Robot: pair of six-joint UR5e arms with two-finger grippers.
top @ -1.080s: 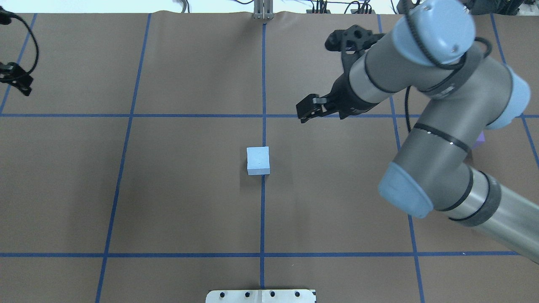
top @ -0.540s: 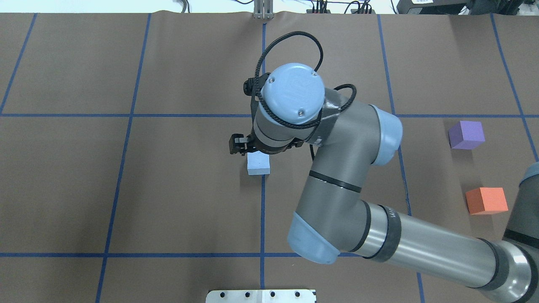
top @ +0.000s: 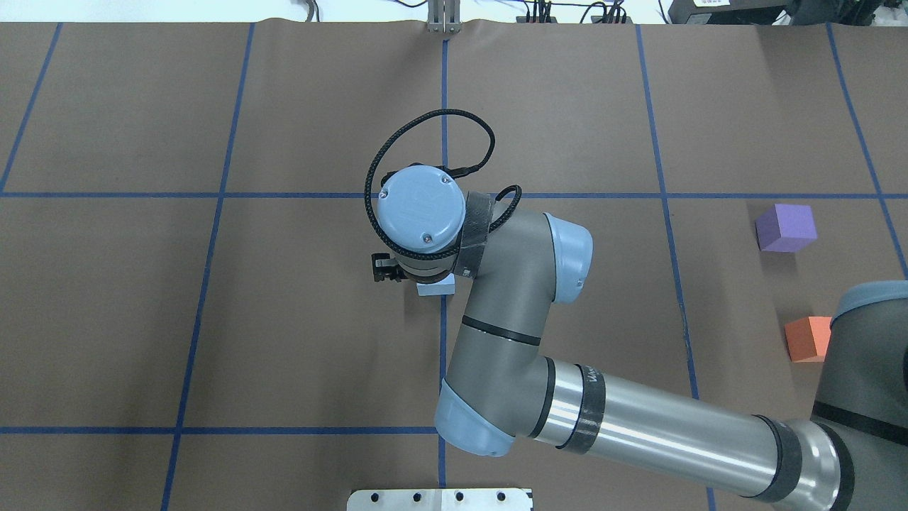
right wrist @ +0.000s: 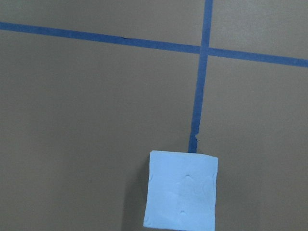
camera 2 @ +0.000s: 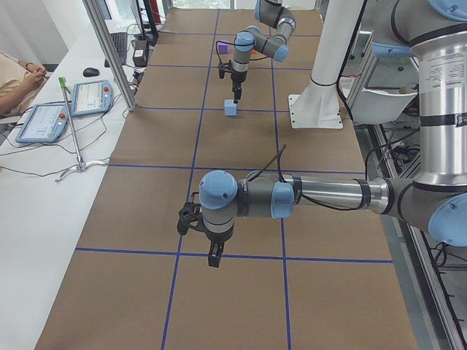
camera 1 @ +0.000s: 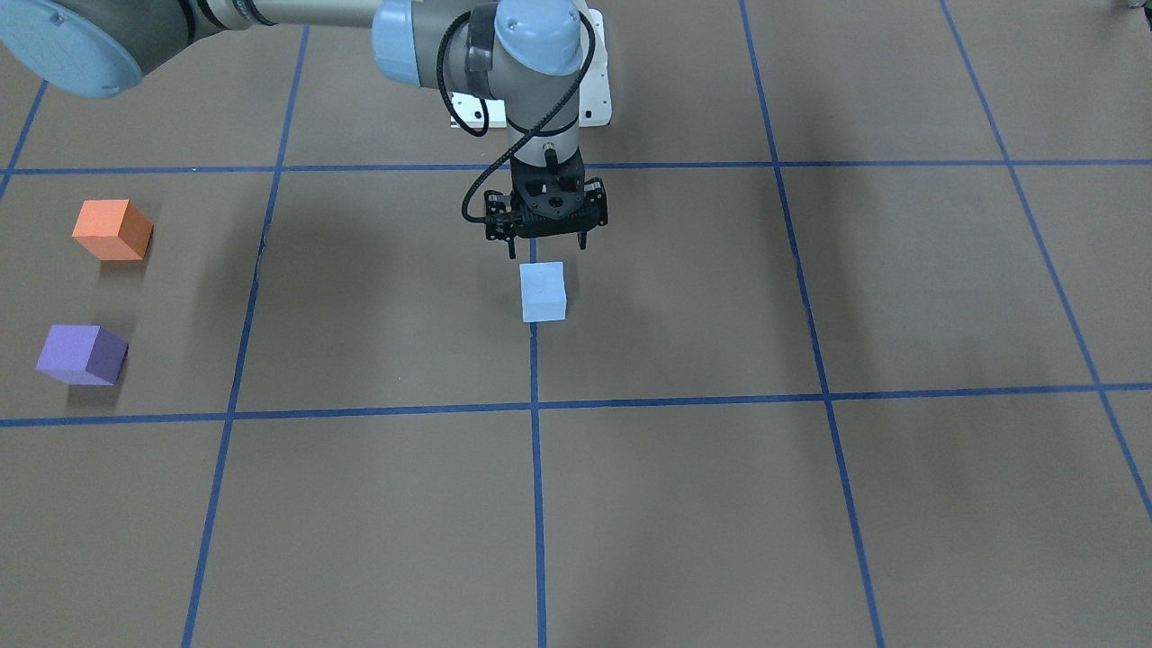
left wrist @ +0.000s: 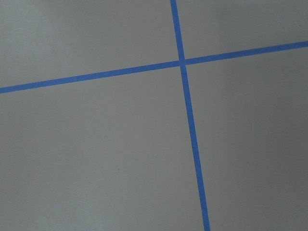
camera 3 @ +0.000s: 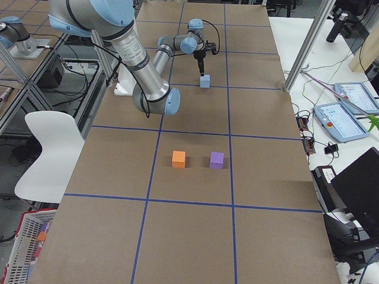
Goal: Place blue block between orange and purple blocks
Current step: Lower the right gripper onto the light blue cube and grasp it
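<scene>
The light blue block (camera 1: 543, 291) lies on the brown table at the centre tape line; it shows partly under my wrist in the overhead view (top: 435, 288) and low in the right wrist view (right wrist: 182, 190). My right gripper (camera 1: 545, 241) hangs open just above it, on the robot's side of it, fingers pointing down and empty. The orange block (camera 1: 112, 229) and the purple block (camera 1: 81, 354) sit apart at the table's right end, with a gap between them (camera 3: 178, 158) (camera 3: 217, 160). My left gripper (camera 2: 212, 259) hovers over bare table far from the blocks; I cannot tell whether it is open or shut.
Blue tape lines (top: 213, 194) divide the brown table. A white base plate (top: 440, 499) sits at the robot's edge. My right arm's elbow (top: 862, 355) covers part of the orange block in the overhead view. Tablets (camera 2: 91, 97) lie on a side table.
My right arm has swung from just right of centre to the table's centre and come down over the blue block. The purple block is now uncovered, the orange one mostly.
</scene>
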